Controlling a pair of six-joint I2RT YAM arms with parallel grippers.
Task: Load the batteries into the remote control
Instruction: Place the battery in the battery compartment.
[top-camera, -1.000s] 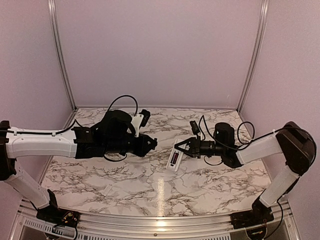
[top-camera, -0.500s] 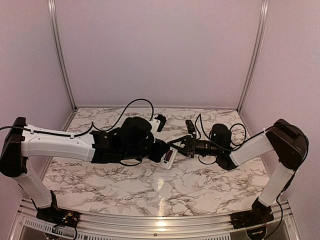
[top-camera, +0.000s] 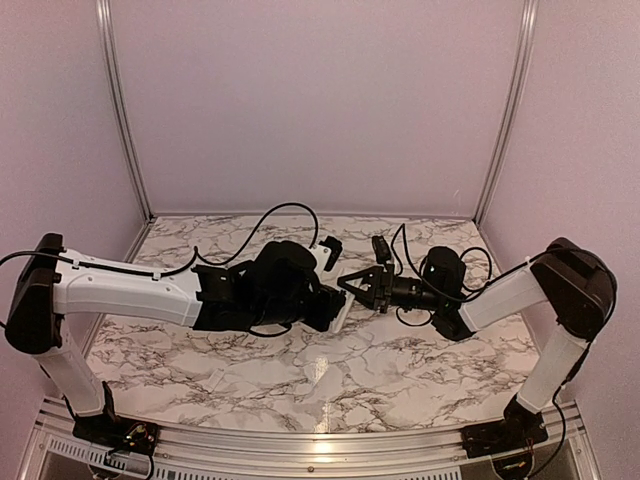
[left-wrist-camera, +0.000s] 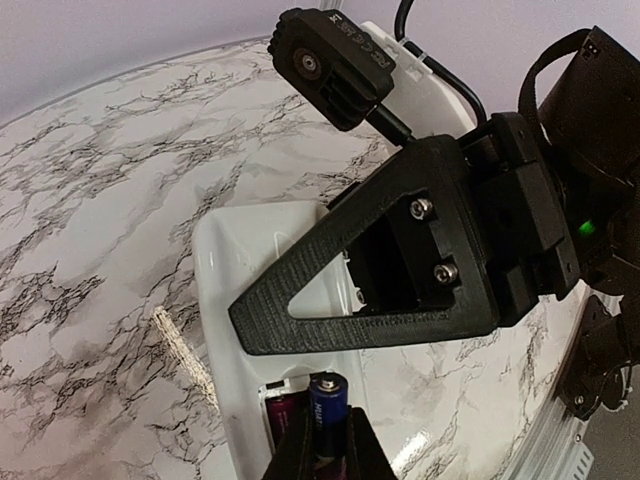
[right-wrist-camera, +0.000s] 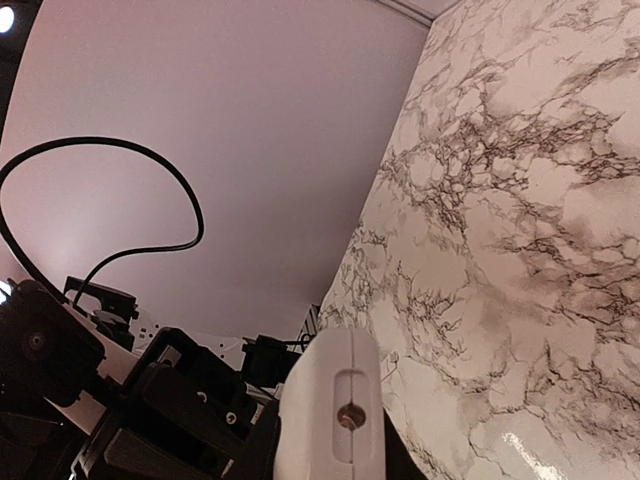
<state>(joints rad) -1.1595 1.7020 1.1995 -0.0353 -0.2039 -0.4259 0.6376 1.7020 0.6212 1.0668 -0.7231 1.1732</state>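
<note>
My right gripper (top-camera: 358, 284) is shut on the white remote control (left-wrist-camera: 240, 300) and holds it above the table, back side up, with its battery bay open. One black finger (left-wrist-camera: 380, 290) of it crosses the remote. A maroon battery (left-wrist-camera: 280, 412) lies in the bay. My left gripper (left-wrist-camera: 328, 430) is shut on a dark blue battery (left-wrist-camera: 327, 390), its tip at the bay's free slot beside the maroon one. In the right wrist view the remote's end (right-wrist-camera: 335, 390) faces the camera between the right gripper's (right-wrist-camera: 330, 455) fingers. In the top view my left gripper (top-camera: 325, 305) covers most of the remote (top-camera: 342, 314).
The marble table (top-camera: 300, 370) lies below both arms. Pale walls with aluminium posts (top-camera: 120, 110) close the back and sides. A black cable (top-camera: 280, 215) loops above the left wrist. The right wrist camera (left-wrist-camera: 335, 55) sits just behind the remote.
My left arm has swung right until its gripper meets the remote. My right gripper has shifted left with the remote and turned it toward the left gripper.
</note>
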